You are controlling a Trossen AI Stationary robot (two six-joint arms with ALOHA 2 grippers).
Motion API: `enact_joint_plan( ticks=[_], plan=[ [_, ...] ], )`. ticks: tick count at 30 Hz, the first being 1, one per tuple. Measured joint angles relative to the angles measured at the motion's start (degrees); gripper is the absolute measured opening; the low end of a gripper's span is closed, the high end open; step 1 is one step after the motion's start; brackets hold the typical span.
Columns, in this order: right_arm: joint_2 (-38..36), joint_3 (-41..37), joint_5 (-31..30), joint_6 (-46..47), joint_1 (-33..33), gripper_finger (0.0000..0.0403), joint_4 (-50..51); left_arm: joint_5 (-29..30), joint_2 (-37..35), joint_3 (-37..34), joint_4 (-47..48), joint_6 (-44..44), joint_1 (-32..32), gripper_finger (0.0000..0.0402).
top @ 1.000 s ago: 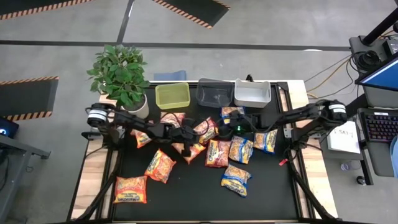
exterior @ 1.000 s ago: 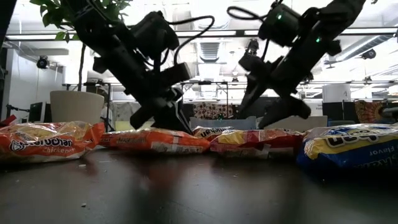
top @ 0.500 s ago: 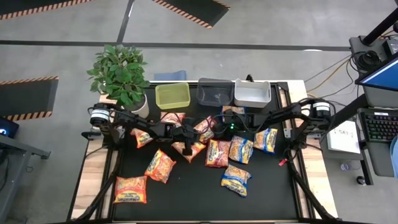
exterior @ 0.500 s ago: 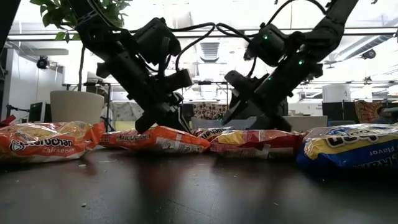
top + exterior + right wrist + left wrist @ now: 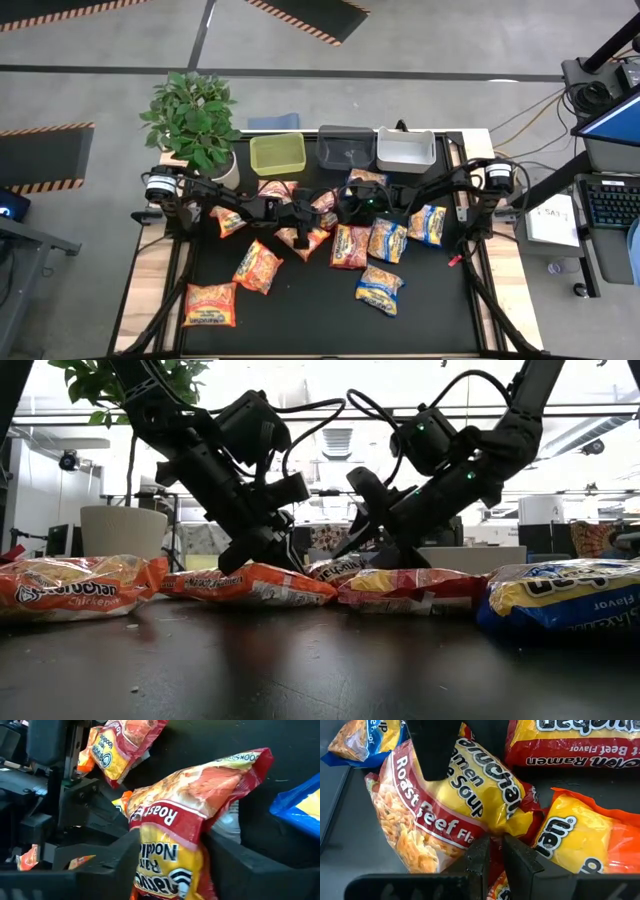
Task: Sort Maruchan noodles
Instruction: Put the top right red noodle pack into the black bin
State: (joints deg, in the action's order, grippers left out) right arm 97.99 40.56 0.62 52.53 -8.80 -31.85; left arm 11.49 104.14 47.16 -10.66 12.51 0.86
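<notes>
A red-and-yellow roast beef packet of Maruchan noodles [image 5: 327, 205] sits mid-table between both grippers. My left gripper [image 5: 492, 845] reaches in from the table's left and is shut on the packet's near end. My right gripper [image 5: 170, 855] comes from the right, its fingers closed around the packet's other end. Around them orange packets [image 5: 258, 265], another red one [image 5: 348, 245] and blue-and-yellow ones [image 5: 380, 287] lie flat on the black tabletop. My left gripper pinches the packet's red end seam [image 5: 493, 836] between its two fingertips, slanting down from the table's left side. The packet runs away from the fingers over an orange packet [image 5: 580, 840]. My right gripper has the packet's two long edges [image 5: 145, 845] between its fingers [image 5: 120, 857], slanting down from the table's right and lying along the packet. The packet stands tilted up, its free corner [image 5: 257, 757] raised.
A green bin [image 5: 278, 153], a dark bin [image 5: 347, 148] and a grey bin [image 5: 405, 148] stand in a row along the far edge. A potted plant [image 5: 195, 120] stands at the far left corner. The near middle of the tabletop [image 5: 310, 310] is bare.
My right gripper has moved toward the table's left and down to the roast beef packet, tipped lower, and narrowed its wide-open fingers onto the packet. My left gripper has kept its hold in place.
</notes>
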Motion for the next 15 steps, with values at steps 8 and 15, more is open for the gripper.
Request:
enact_joint_plan(
  ticks=[8, 15],
  plan=[
    [-0.44, 0.00, 1.01, -0.39, 0.28, 0.0028, 0.08, -0.15, -1.13, -0.16, 1.55, 0.02, -0.09, 0.0037],
    [-3.98, -0.03, 1.12, -3.14, 0.98, 0.0010, 0.19, -0.07, -9.24, -0.26, 8.79, 0.48, -0.07, 0.0037]
  ],
)
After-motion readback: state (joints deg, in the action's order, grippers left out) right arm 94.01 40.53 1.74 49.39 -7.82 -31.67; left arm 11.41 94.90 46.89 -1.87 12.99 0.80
